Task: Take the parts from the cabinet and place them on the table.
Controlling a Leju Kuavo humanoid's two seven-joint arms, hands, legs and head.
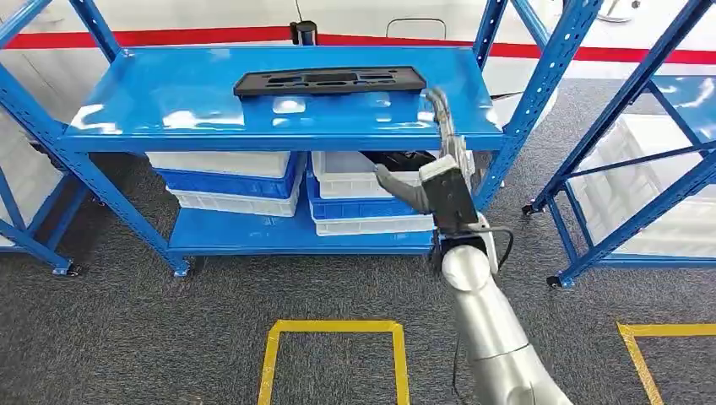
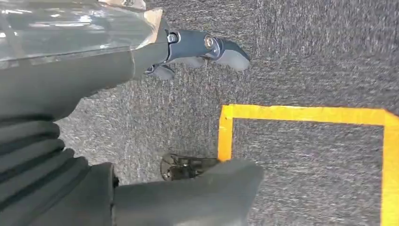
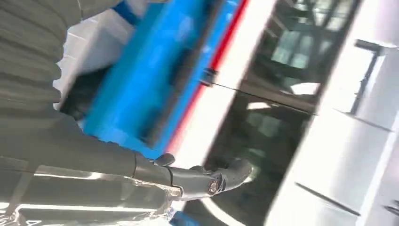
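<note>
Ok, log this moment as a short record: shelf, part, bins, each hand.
shelf: blue metal rack with two levels, on grey carpet
part: flat black panel lying on the top shelf, untouched
bins: white and blue crates stacked on the lower shelf
right hand: raised at the front edge of the top shelf, right of the panel, blurred, holding nothing visible
left hand: hanging over the carpet, holding nothing
floor: yellow tape square
</note>
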